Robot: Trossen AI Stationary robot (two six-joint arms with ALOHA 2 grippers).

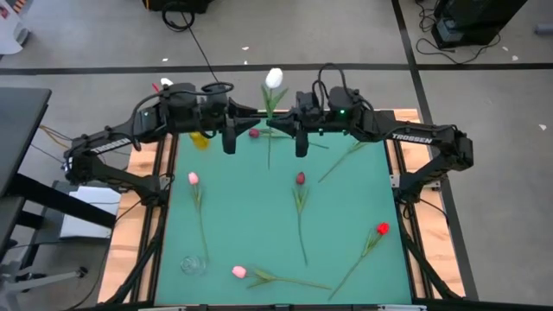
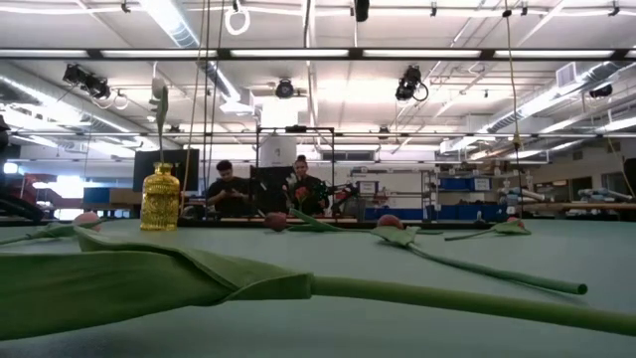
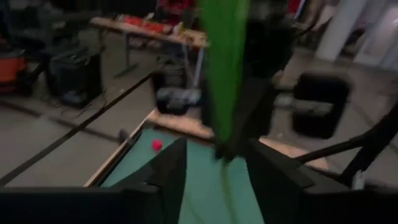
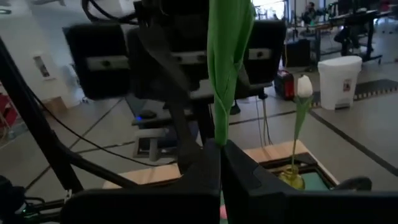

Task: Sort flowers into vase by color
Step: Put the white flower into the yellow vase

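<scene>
A white flower [image 1: 274, 78] stands upright in the air over the table's far middle, its green stem [image 4: 217, 118] and leaf rising above my right gripper [image 4: 219, 163], which is shut on it. My left gripper [image 3: 221, 171] faces it from the left, open, a finger on either side of the stem [image 3: 225, 93] without touching. Another white flower [image 4: 303, 87] stands with its stem in the yellow vase [image 1: 199, 138]. Pink [image 1: 193, 179], maroon [image 1: 300, 179] and red [image 1: 382, 229] flowers lie flat on the green mat. My right gripper pinches the white flower's stem [image 4: 217, 134] between its two fingers, just below where the leaf wraps it. The fingers come in level from the table's right and lie across the stem. The flower is upright and lifted clear, its lower stem end [image 1: 270, 162] hanging free.
A clear glass vase [image 1: 193, 263] stands at the near left. A second pink flower [image 1: 239, 271] lies near the front edge and a small maroon one [image 1: 253, 132] under the grippers. The yellow vase [image 2: 159, 199] sits far left. People are in the room behind [image 2: 229, 189].
</scene>
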